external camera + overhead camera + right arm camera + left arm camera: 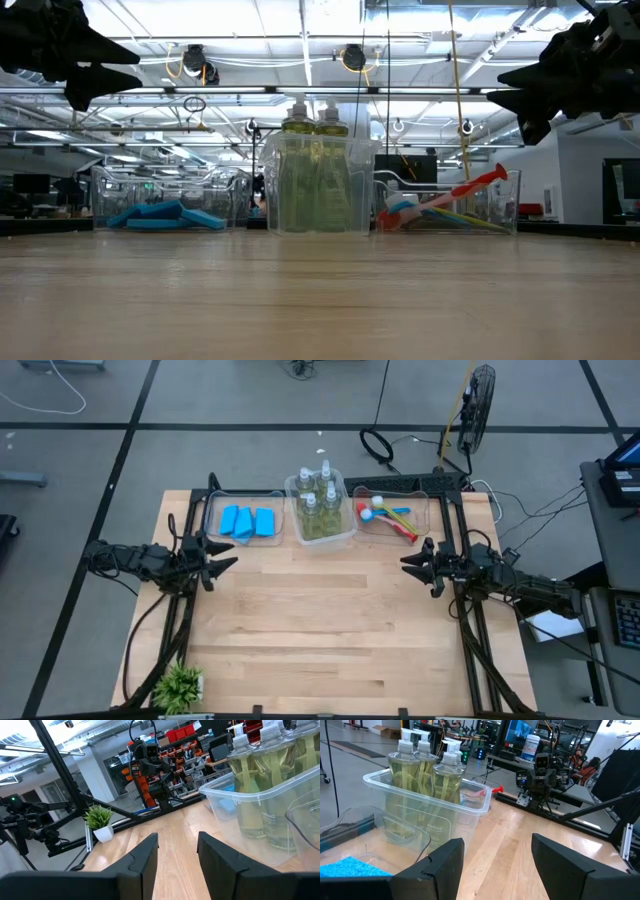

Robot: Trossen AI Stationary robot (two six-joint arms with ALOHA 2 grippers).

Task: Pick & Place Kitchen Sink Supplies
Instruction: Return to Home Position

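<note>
Three clear bins stand in a row at the table's far edge. The left bin holds blue sponges (247, 521), the middle bin (321, 510) holds several pump bottles of yellow-green liquid (425, 770), and the right bin holds the brushes (385, 515), red, blue and yellow-green. My left gripper (226, 556) hovers open at the left side, just near of the sponge bin. My right gripper (412, 560) hovers open at the right side, near of the brush bin. Both are above the table, as the low view shows.
A small green potted plant (180, 685) stands at the table's near left corner. The wooden table top (320, 620) stretches between the arms and toward the near edge. Black frame rails (470, 630) run along the left and right sides.
</note>
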